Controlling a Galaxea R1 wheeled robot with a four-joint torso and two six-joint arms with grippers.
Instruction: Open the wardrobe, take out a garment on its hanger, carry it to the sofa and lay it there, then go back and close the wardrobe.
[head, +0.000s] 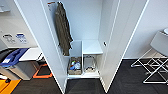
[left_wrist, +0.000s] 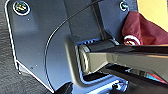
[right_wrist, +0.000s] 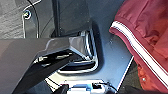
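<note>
Wardrobe (head: 45, 42) stands open (olive garment (head: 63, 27) inside); maroon garment (right_wrist: 150, 37) beside wrist.

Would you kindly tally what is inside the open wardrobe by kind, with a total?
Hanging olive-brown garment: 1
Basket of items in the lower left compartment: 1
Clear container in the lower right compartment: 1
Total: 3

Open wardrobe (head: 120, 42) — olive-brown garment (head: 63, 28) inside
</note>
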